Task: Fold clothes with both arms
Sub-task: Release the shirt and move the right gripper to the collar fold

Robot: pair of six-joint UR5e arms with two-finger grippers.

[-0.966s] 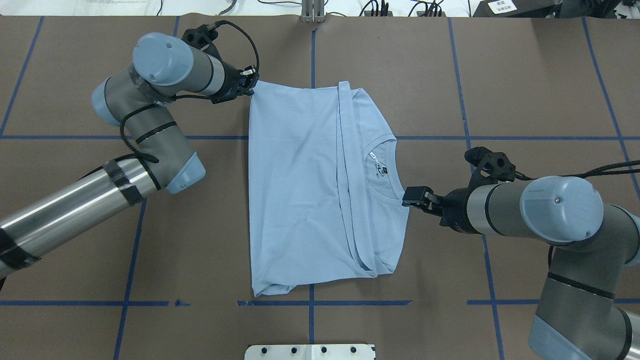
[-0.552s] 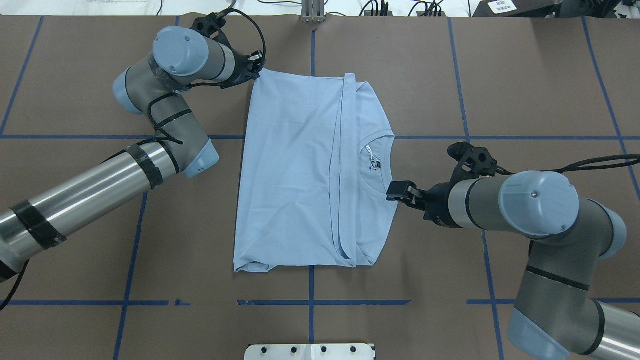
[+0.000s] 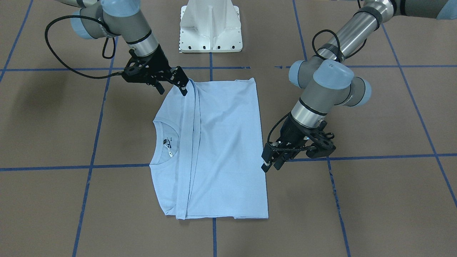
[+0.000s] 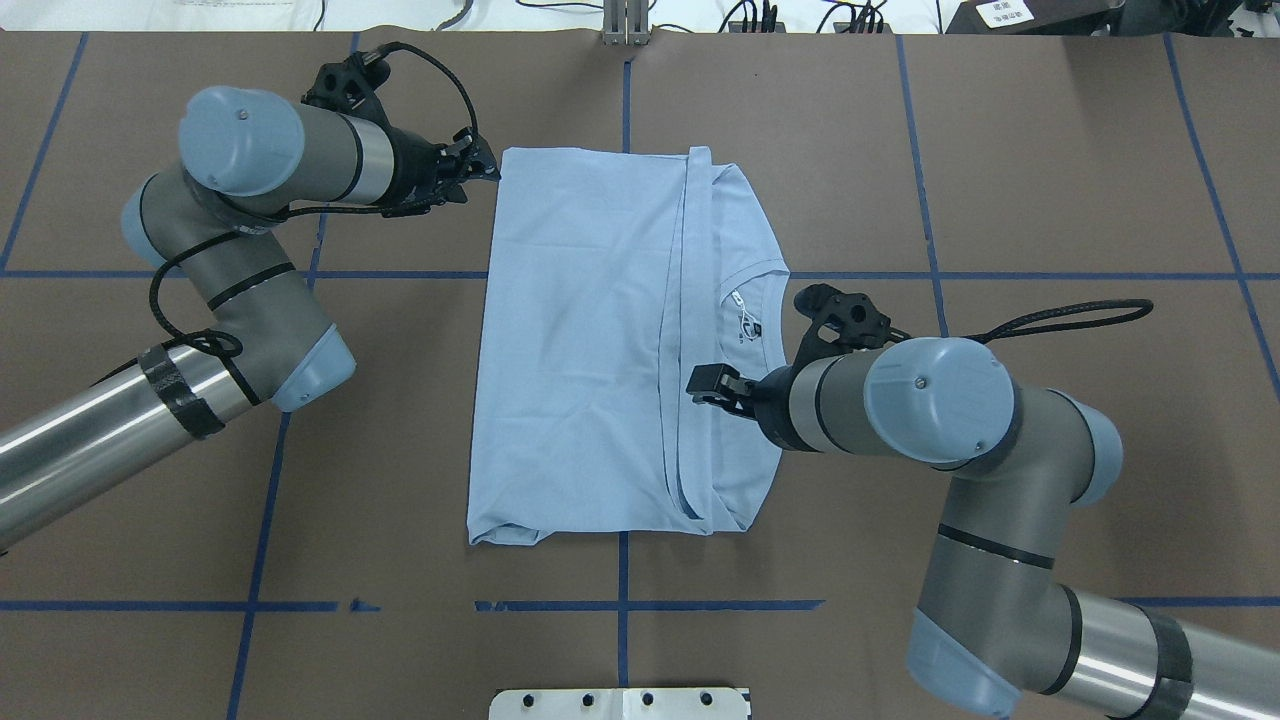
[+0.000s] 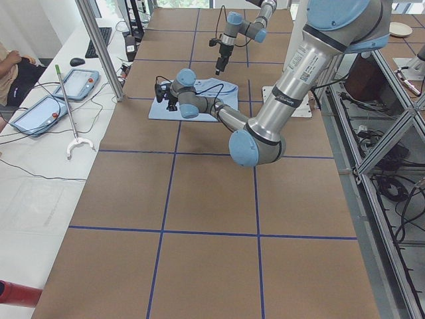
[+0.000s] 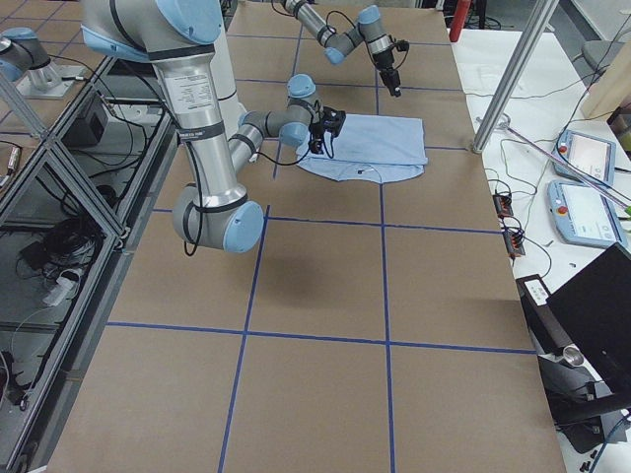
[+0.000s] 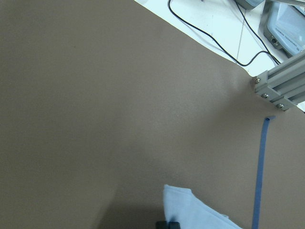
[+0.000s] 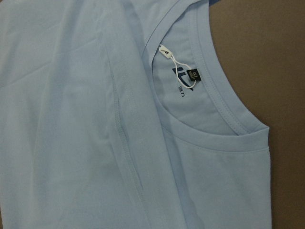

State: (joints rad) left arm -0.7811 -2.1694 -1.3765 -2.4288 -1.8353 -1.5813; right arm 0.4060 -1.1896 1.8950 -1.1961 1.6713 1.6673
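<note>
Left fingers (image 4: 486, 168) beside T-shirt (image 4: 580, 340) corner, right fingers (image 4: 704, 379) above it

A brown-covered table (image 4: 1050, 150), marked into squares by blue tape lines (image 4: 1100, 275), takes up most of the room. A white pedestal base (image 3: 210, 25) stands at the top centre of the front view. Seen from the left end, a white side bench (image 5: 40, 199) runs down the left edge. It carries a near tablet (image 5: 40, 113), a far tablet (image 5: 81, 83), a keyboard (image 5: 106, 41), a mouse (image 5: 78, 62) and a long grabber stick (image 5: 66, 106). A person's arm (image 5: 10, 66) shows at the upper left.
</note>
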